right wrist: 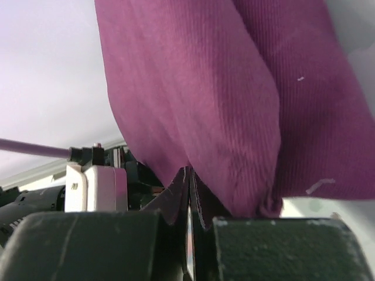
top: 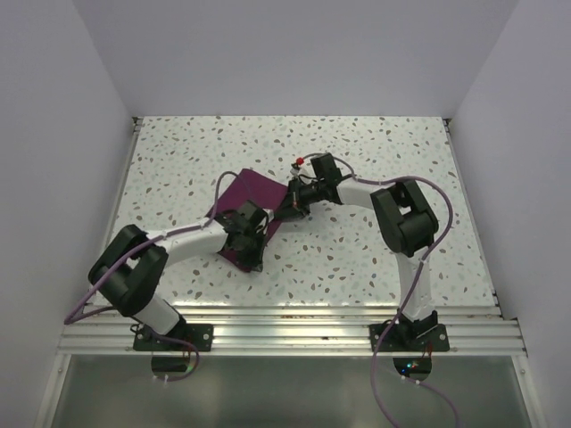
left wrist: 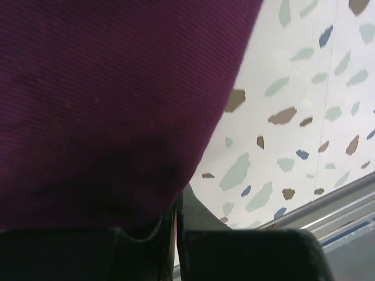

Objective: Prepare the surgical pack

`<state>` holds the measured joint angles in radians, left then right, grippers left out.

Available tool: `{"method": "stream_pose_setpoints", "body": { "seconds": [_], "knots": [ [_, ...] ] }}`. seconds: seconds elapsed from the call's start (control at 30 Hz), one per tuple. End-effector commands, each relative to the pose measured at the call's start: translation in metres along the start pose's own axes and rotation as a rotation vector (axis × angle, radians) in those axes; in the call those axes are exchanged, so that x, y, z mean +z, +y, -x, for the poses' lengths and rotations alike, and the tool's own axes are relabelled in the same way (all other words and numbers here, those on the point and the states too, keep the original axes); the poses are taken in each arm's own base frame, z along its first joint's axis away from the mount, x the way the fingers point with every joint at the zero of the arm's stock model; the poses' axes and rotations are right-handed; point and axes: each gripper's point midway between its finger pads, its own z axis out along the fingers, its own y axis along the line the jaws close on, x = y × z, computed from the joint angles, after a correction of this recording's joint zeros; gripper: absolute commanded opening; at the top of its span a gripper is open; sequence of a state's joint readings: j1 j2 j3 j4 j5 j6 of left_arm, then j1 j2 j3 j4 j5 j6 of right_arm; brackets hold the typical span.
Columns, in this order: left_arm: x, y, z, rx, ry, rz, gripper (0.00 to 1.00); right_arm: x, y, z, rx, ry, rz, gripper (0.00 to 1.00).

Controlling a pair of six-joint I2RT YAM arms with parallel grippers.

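Both tools are clamped on the surgical pack (top: 247, 185), which lies mid-table just left of centre, bunched between the two wrists. Your left gripper (left wrist: 177, 202) has its jaws together with only a sliver of gap, and the cloth edge looks caught in it. Your right gripper (right wrist: 188, 178) is pinched on a hanging fold right at the tips. Main risk is slip: both bites look shallow, so any pull could drop a corner and collapse the fold. Second risk is the arms themselves. In the top view the wrists sit very close together, so a crossing move could knock them. If you pull them apart unevenly, you drag the whole sheet instead of tensioning it. The table (top: 375, 259) is hard, smooth speckled terrazzo, so I'd expect little friction to anchor the cloth. Cloth fills most of the left wrist view, so you can't check placement from there. The fabric is matte purple-maroon with a fine ribbed weave. It is limp, falls in soft rounded lobes and holds no crease that I can see. There is a white lint fleck (right wrist: 300, 78) on it.
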<state>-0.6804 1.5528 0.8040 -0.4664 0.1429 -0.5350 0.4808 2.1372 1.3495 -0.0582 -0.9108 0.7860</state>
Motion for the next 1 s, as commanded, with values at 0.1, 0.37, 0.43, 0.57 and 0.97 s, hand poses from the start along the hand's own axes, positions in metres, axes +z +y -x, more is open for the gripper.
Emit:
{"method": "stream_pose_setpoints", "body": {
  "seconds": [0.1, 0.37, 0.43, 0.57, 0.97],
  "knots": [
    [0.01, 0.043, 0.049, -0.035, -0.057, 0.16, 0.05, -0.01, -0.029, 0.03, -0.01, -0.091, -0.062, 0.0],
    [-0.012, 0.092, 0.107, -0.022, -0.126, 0.242, 0.05, -0.023, -0.012, 0.037, -0.06, -0.095, -0.092, 0.0],
    [-0.024, 0.085, 0.112, 0.0, -0.151, 0.212, 0.07, -0.032, -0.002, 0.033, -0.083, -0.096, -0.103, 0.0],
    [-0.042, 0.066, 0.094, -0.012, -0.18, 0.106, 0.13, -0.053, 0.004, 0.019, -0.126, -0.094, -0.184, 0.0],
    [-0.118, 0.012, 0.072, -0.098, -0.454, -0.169, 0.59, -0.119, -0.031, 0.004, -0.17, -0.239, -0.639, 0.99]
  ]
}}
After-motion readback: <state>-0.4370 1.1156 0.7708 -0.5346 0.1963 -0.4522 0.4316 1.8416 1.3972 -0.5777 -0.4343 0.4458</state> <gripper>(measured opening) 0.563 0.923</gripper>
